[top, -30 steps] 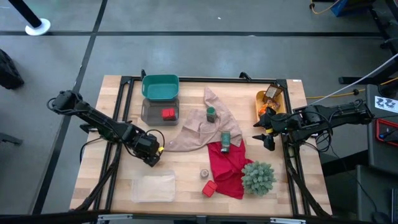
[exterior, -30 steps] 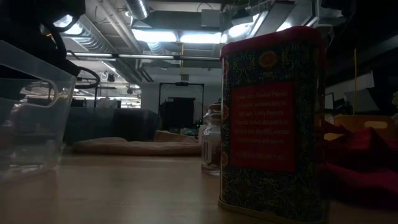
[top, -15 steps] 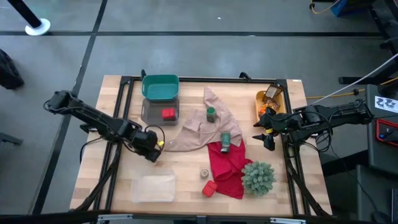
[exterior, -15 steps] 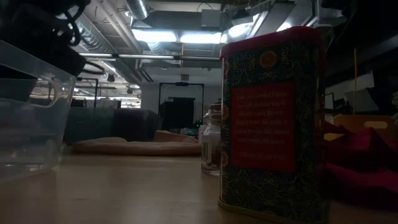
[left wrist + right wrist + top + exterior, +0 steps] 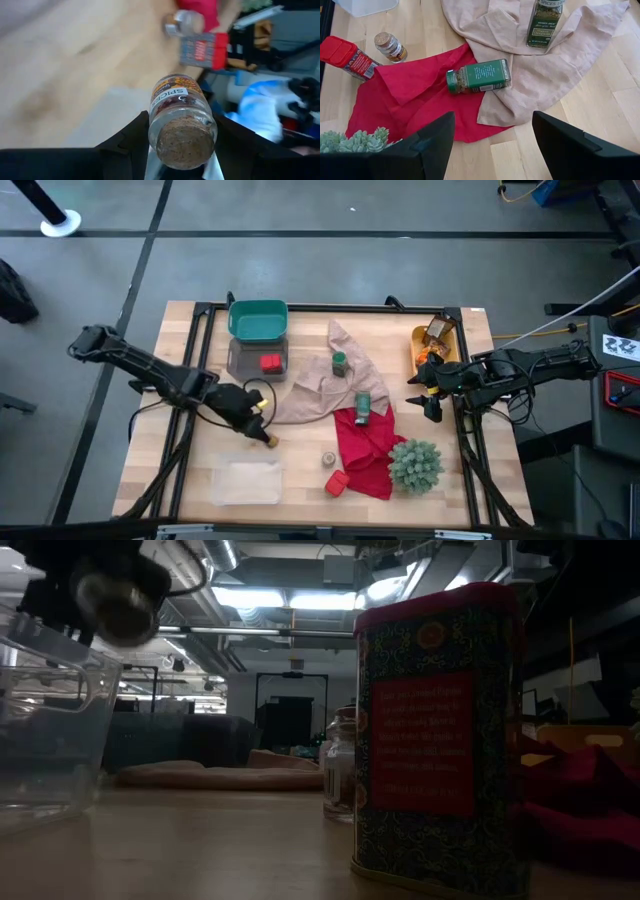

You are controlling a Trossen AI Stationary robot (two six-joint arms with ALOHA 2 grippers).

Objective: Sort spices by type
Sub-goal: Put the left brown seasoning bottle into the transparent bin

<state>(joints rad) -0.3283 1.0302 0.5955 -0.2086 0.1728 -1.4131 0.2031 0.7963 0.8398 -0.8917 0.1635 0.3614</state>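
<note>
The cork-topped pot [image 5: 182, 120] is pinched between the left gripper's [image 5: 262, 432] fingers, cork end toward the wrist camera; in the high view it sits at centre-left of the frame, just above the clear tub [image 5: 246, 481] at lower centre-left. A second ago that gripper was a little further left in the frame, with no pot showing clear of it; now the pot pokes out toward the tub, and in the low view it has appeared hanging at upper left, over the tub's rim [image 5: 60, 650]. My reading is that the carry is nearly over and the pot is about to be dropped into the tub, which looks empty. A matching pot [image 5: 328, 458] and a red tin [image 5: 337, 481] wait at lower centre beside the red cloth [image 5: 365, 445]; two green jars [image 5: 479, 76] rest on the cloths, one upright, one on its side. Another red tin [image 5: 270, 362] sits in the grey bin [image 5: 240, 361] at upper centre-left, below the teal one [image 5: 258, 319]. The right gripper [image 5: 432, 396] has not moved, parked at centre-right, fingers spread and empty.
</note>
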